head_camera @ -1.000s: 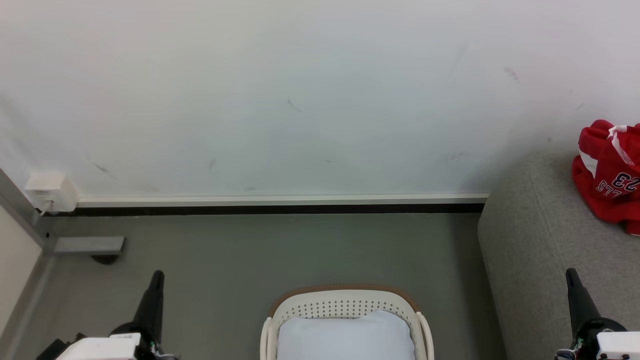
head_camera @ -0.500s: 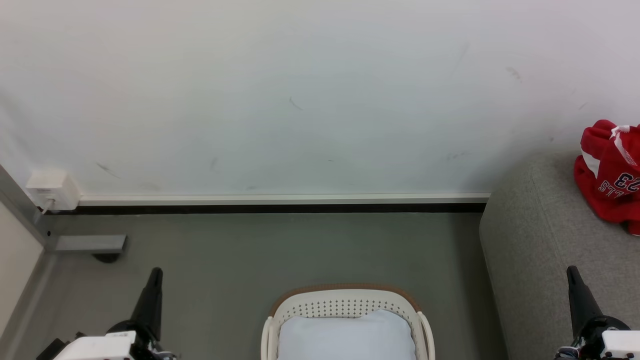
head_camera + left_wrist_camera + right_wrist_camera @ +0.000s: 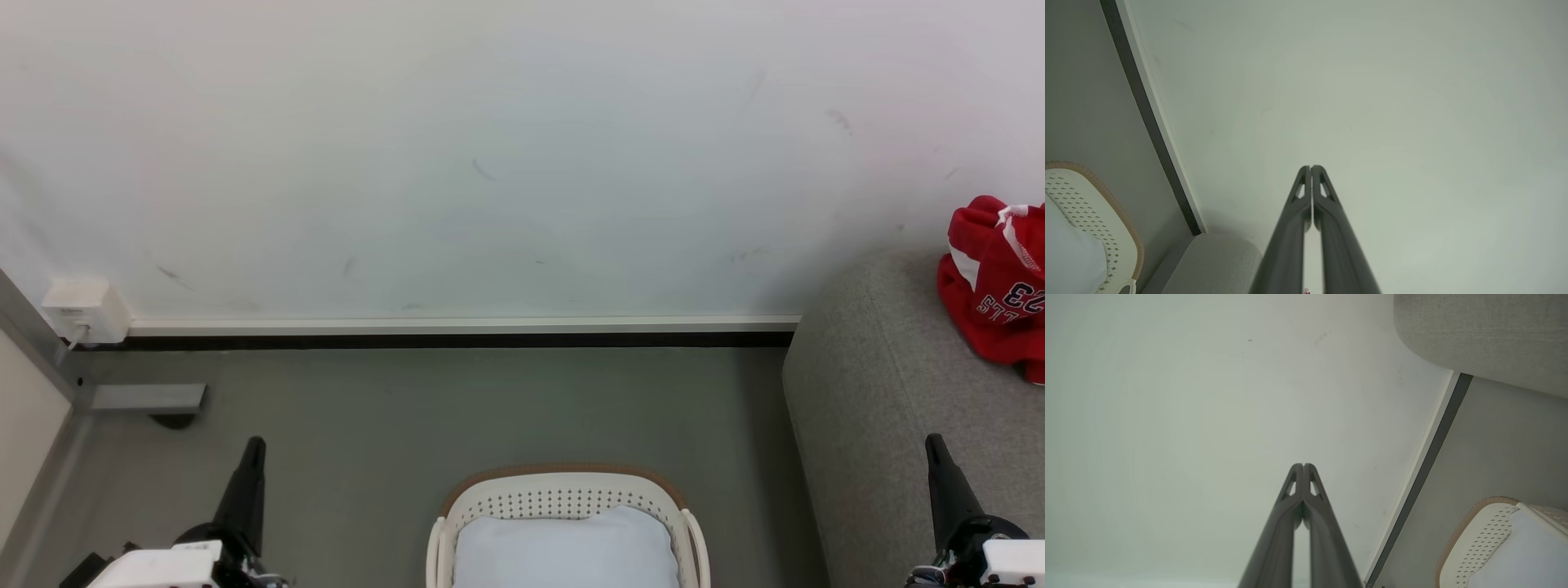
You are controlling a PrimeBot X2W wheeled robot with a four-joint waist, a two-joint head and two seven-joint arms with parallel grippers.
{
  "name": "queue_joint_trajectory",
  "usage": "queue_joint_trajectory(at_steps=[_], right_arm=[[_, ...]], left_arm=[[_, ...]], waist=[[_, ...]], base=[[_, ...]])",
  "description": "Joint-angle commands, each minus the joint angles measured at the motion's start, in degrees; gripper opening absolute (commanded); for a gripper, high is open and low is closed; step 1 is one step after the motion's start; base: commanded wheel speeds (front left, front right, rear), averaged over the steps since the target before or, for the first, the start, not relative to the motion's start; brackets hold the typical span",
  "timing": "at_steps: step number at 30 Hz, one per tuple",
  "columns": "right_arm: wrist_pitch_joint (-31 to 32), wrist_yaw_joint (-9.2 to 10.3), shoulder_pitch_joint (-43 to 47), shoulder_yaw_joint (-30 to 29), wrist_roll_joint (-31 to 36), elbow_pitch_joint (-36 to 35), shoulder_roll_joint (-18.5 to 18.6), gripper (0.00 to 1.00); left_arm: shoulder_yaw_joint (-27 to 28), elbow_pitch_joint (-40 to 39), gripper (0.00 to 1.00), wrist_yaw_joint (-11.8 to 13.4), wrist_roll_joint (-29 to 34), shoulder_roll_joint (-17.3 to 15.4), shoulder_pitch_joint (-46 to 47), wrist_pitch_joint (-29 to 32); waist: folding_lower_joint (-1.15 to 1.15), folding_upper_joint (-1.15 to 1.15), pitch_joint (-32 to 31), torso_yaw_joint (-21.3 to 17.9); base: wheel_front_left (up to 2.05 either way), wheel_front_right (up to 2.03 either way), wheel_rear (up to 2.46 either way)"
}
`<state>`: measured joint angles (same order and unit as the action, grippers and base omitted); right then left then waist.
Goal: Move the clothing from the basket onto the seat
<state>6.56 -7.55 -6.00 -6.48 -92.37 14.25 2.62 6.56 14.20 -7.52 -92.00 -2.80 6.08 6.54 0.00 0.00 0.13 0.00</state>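
On seat [image 3: 865, 392], jersey [image 3: 996, 286] well beyond clenched right claw [image 3: 933, 446]; left claw [image 3: 256, 446] clenched too.

- left gripper [image 3: 255, 445]: low at left, fingers pressed together, pointing up, nothing held
- right gripper [image 3: 931, 443]: low at right, same pose, fingertips touching, empty

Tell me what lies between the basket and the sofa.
Only a strip of bare grey floor; the basket and the sofa stand apart. The head view shows it.
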Motion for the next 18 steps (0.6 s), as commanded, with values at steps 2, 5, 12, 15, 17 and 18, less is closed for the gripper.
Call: queue_joint_trajectory(at_steps=[2, 5, 12, 15, 17, 18], right_arm=[[0.19, 0.12, -0.67, -0.22, -0.06, -0.33, 0.47, 0.0], [0.19, 0.12, -0.66, -0.22, -0.06, -0.33, 0.47, 0.0], [0.19, 0.12, -0.66, -0.22, -0.06, -0.33, 0.47, 0.0], [0.19, 0.12, -0.66, -0.22, -0.06, -0.33, 0.47, 0.0], [0.19, 0.12, -0.66, -0.21, -0.06, -0.33, 0.47, 0.0], [0.19, 0.12, -0.66, -0.21, -0.06, -0.33, 0.47, 0.0]], left_arm=[[0.12, -0.17, 0.0, 0.07, -0.71, -0.14, 0.55, 0.24], [0.12, -0.17, 0.0, 0.06, -0.71, -0.14, 0.54, 0.24], [0.11, -0.18, 0.0, 0.06, -0.71, -0.14, 0.54, 0.24], [0.11, -0.18, 0.0, 0.07, -0.71, -0.14, 0.54, 0.24], [0.11, -0.18, 0.0, 0.07, -0.71, -0.14, 0.54, 0.24], [0.11, -0.18, 0.0, 0.06, -0.71, -0.14, 0.54, 0.24]], waist=[[0.0, 0.0, 0.0, 0.0], [0.0, 0.0, 0.0, 0.0], [0.0, 0.0, 0.0, 0.0], [0.0, 0.0, 0.0, 0.0], [0.0, 0.0, 0.0, 0.0], [0.0, 0.0, 0.0, 0.0]], base=[[0.0, 0.0, 0.0], [0.0, 0.0, 0.0], [0.0, 0.0, 0.0], [0.0, 0.0, 0.0], [0.0, 0.0, 0.0], [0.0, 0.0, 0.0]])
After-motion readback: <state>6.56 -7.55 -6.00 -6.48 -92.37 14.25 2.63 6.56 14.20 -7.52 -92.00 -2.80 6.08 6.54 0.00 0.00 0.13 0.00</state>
